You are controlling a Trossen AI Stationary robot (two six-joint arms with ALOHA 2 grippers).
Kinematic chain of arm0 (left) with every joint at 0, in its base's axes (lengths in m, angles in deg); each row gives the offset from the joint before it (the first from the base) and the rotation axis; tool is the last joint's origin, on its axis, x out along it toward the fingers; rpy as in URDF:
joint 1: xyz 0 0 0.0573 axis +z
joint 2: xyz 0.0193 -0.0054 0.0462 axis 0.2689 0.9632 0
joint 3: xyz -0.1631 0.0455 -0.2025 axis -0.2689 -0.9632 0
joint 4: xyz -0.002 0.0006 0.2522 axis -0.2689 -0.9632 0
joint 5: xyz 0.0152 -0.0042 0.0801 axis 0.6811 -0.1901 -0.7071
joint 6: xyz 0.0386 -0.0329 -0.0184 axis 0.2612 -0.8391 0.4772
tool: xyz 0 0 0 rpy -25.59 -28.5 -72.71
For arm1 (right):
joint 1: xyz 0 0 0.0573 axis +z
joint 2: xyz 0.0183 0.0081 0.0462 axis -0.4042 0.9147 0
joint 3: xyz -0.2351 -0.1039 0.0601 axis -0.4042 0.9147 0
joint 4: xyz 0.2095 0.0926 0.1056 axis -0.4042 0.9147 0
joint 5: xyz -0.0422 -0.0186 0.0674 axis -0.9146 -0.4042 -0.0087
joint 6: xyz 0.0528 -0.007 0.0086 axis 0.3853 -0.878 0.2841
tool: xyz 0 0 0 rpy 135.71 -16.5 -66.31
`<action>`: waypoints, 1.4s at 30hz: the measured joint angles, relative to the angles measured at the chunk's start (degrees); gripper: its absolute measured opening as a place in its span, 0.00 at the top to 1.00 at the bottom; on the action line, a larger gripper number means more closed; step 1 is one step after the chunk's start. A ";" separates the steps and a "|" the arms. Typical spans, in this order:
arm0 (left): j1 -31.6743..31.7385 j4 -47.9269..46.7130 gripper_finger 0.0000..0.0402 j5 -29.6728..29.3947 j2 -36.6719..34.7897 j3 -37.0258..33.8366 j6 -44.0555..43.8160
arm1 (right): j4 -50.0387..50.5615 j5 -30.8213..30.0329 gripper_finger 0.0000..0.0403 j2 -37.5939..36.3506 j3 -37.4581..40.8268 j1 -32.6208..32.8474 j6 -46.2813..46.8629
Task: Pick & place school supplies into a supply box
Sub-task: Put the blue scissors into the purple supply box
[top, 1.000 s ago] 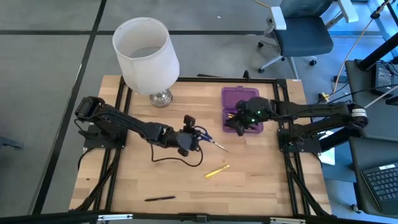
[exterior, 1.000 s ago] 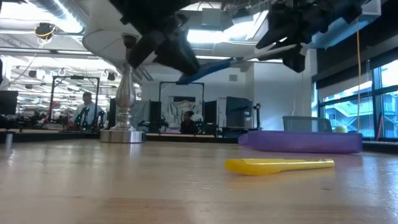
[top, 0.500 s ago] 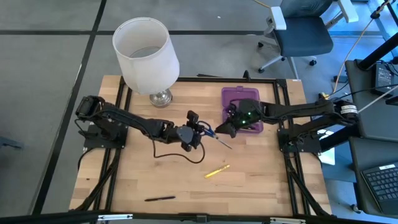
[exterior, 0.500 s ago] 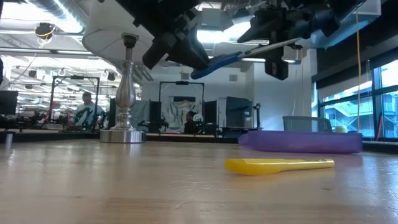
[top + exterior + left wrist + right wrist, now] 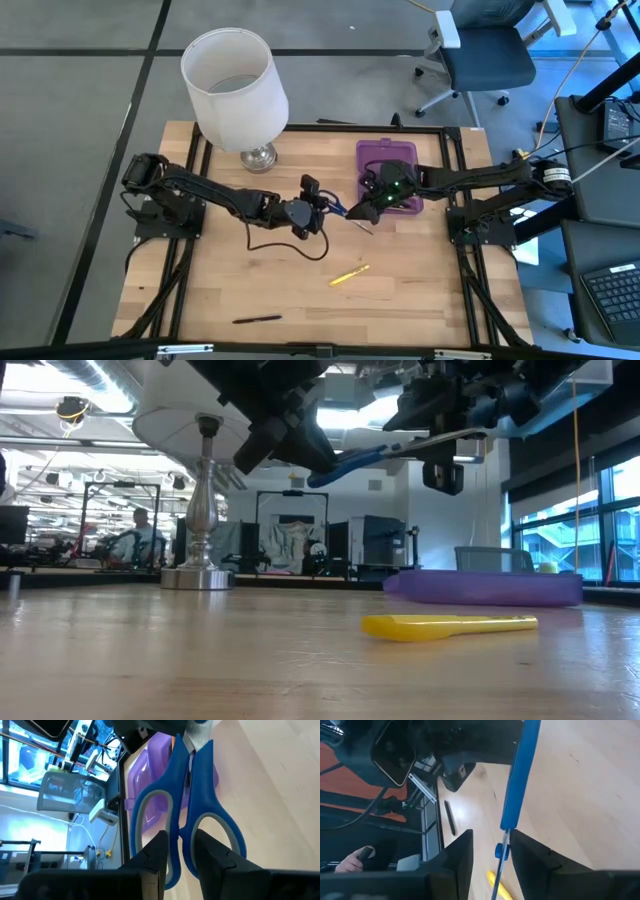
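Note:
The blue-handled scissors (image 5: 338, 211) hang in the air over the table's middle, held by my left gripper (image 5: 318, 209), which is shut on their handles (image 5: 186, 815). The closed blades (image 5: 499, 865) point toward the right arm. My right gripper (image 5: 363, 212) is open, with one finger on either side of the blades (image 5: 432, 440); I cannot tell whether they touch. The purple supply box (image 5: 388, 172) lies open just behind the right gripper, flat on the table (image 5: 490, 588). A yellow pencil (image 5: 349, 274) and a black pen (image 5: 257, 319) lie on the table nearer the front. My left gripper holds the scissors by the handle end, its two fingers (image 5: 156, 851) set against the inner bars of the two finger loops (image 5: 179, 827) and pinching them together. The fingers come slanting down from the table's left, along the scissors. The scissors are lifted clear, roughly level.
A white lampshade (image 5: 234, 88) on a metal foot (image 5: 258, 157) stands at the far left of the table. The yellow pencil (image 5: 450, 625) lies in front of the box in the low view. People and desks show in the room behind.
My right gripper has left its place over the purple box and moved toward the table's left, down to the scissors' blades. My left gripper has carried the scissors a little up and toward the far edge and the right arm.

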 joint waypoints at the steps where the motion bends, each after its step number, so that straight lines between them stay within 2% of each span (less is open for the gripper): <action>1: 0.08 -0.02 0.84 -0.06 0.00 0.00 -0.02 | 0.12 -0.20 0.67 0.00 0.00 0.12 -0.02; 7: 0.14 0.09 0.84 -0.25 0.00 0.02 0.00 | 1.09 -0.48 0.71 0.00 0.00 0.80 -0.14; 17: 0.05 -0.14 0.84 -2.85 0.00 0.07 0.33 | 2.67 -1.20 0.93 0.00 0.07 0.89 0.29; 22: -0.02 -0.13 0.80 -3.32 -0.02 0.07 1.88 | 2.74 -1.87 0.94 0.02 0.09 0.93 0.29; 30: -1.73 0.04 0.65 0.51 -0.02 0.07 2.85 | 3.05 -2.16 0.96 -0.04 0.04 0.93 -0.29; 36: -4.06 0.55 0.59 -7.01 -0.03 0.07 2.98 | 3.16 -2.12 0.97 -0.11 0.04 -0.58 -1.48; 42: -5.61 1.08 0.58 -7.63 -0.15 0.07 2.95 | 3.28 -4.61 0.97 -0.11 -0.02 -2.24 -2.93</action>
